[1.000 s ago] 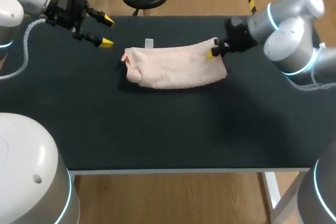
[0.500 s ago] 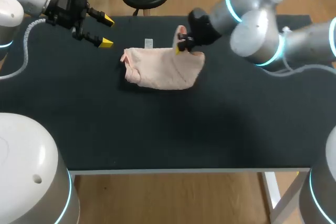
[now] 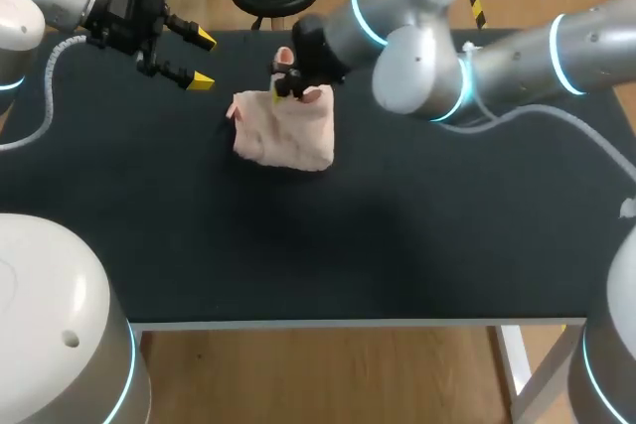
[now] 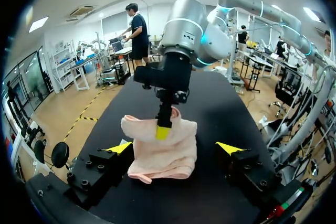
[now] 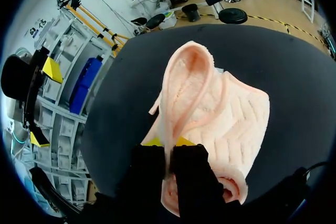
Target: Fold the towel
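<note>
The towel (image 3: 285, 136) is soft, ribbed pink cloth on the matt black table (image 3: 397, 235).

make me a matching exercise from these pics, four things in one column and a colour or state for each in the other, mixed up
Things:
1. towel
2. left pincer
3. right pincer
4. table

States:
a. open, apart from the towel
b. black, bears the towel
c. pink, one end lifted over the rest
d. shut on a towel edge

Pairs: 1-c, 2-a, 3-d, 4-b
</note>
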{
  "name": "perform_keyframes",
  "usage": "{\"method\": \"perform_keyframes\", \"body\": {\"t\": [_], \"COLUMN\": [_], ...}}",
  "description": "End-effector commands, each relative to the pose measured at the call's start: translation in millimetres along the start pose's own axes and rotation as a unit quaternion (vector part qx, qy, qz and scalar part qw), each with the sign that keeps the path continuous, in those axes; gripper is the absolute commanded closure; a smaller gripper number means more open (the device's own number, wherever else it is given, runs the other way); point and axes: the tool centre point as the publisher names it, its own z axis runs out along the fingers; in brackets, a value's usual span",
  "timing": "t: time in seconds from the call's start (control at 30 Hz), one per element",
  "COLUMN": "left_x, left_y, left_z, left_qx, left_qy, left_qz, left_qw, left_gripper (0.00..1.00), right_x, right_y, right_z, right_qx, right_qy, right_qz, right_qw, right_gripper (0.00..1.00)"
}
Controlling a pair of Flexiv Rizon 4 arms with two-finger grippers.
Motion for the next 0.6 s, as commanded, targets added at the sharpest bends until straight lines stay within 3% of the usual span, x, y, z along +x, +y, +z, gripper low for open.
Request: {"method": "perform_keyframes", "body": {"t": [0.03,0.1,0.17,0.6], "left_x": [0.6,0.6,0.6,0.6], "left_y": [0.5,0.5,0.5,0.5], "left_z": [-0.3,-0.3,-0.3,-0.3], "left_qx": [0.001,0.001,0.001,0.001], "left_qy": [-0.001,-0.001,-0.001,-0.001], "left_qz": [0.001,0.001,0.001,0.001], "left_qw": [1.0,1.0,1.0,1.0], "left_gripper": [0.0,0.0,0.0,0.0], "right_x": [12.2,16.5,18.8,40.5], "right_y": [-0.8,-1.9,-1.5,42.7], "right_z": [11.0,11.6,9.7,-44.5], "right_qx": [-0.003,-0.004,-0.011,-0.091], "right_qy": [-0.015,-0.017,-0.015,-0.016], "right_qz": [0.001,-0.001,0.003,-0.018], "right_qw": [1.0,1.0,1.0,0.996], "right_gripper": [1.0,1.0,0.0,0.0]}}
